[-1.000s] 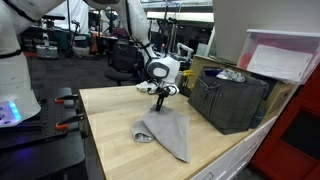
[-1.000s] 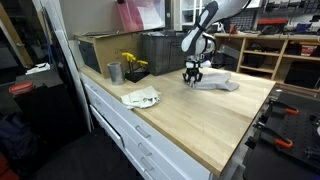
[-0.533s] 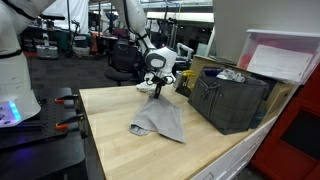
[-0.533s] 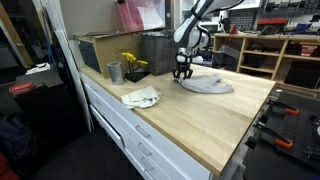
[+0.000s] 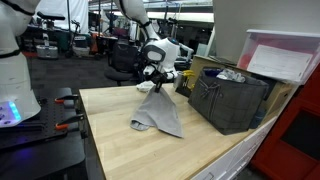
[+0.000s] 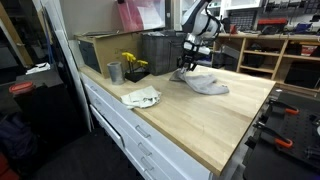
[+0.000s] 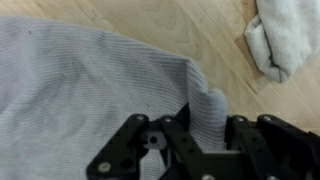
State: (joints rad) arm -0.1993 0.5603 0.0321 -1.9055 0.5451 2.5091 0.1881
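**Above the desk [image 5: 108, 142], the end effector [image 5: 157, 86] pinches a grey cloth [image 5: 161, 113] by one edge**

Near the back of the wooden desk, the end effector is closed on a fold of the grey cloth. In the wrist view the two dark fingers [image 7: 236, 128] press together on a small raised tuck of ribbed fabric. The rest of the cloth [image 7: 90, 90] spreads away over the wood to the left.

In both exterior views the gripped edge is raised off the desk. The cloth hangs down from it like a tent, and its lower part lies flat on the surface [image 6: 206, 86]. The arm comes down on it from above, with the end effector [image 6: 181, 72] pointing at the desk.

A black crate [image 5: 235, 100] stands on the desk just beside the cloth, apart from it, with loose items inside that are too small to make out.

A crumpled white rag [image 6: 140, 97] lies well apart from the grey cloth, near the desk's front edge above the white drawers [image 6: 120, 130]. The wrist view shows part of it in the upper right corner [image 7: 285, 40], not touching the grey cloth.

Behind the rag stand a metal cup [image 6: 114, 72] and a black stand of yellow-topped items [image 6: 130, 62].
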